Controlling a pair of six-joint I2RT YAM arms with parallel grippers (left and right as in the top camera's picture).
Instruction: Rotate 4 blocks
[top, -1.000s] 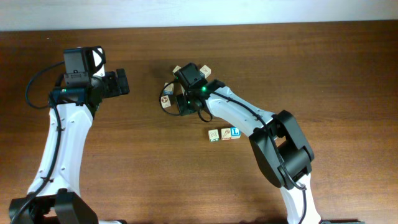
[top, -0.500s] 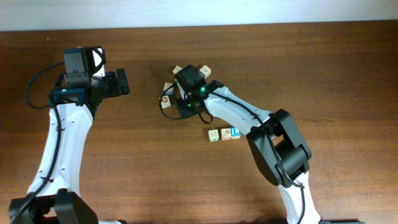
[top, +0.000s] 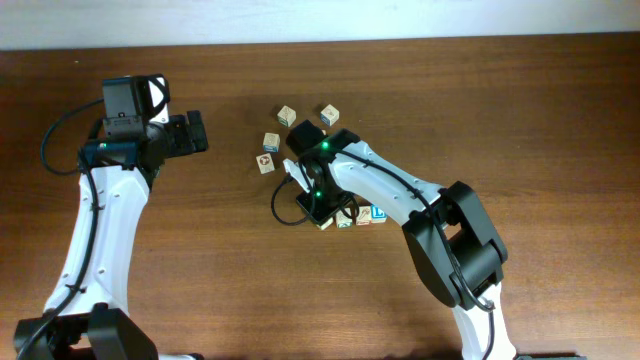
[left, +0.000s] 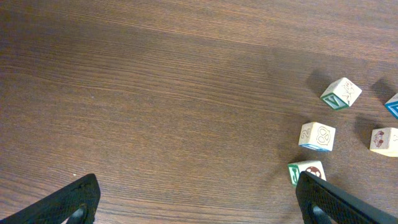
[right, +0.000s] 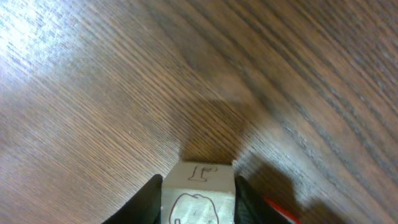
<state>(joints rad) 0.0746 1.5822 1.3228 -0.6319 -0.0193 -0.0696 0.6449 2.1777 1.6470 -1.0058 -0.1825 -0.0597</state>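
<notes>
The left gripper is hanging wide open over the bare tabletop, well apart from every cube. To its right, four loose cubes are lying in a scattered cluster. Further right, the right gripper is pinching a lettered block low over the tabletop. It is just beside the row of three blocks, whose blue-faced one is sitting at the right end.

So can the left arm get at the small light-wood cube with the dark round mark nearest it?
Probably yes: the left tool is open, only bare brown table lies between it and the dark-marked light-wood cube, and the right tool grips another wooden cube farther off.
</notes>
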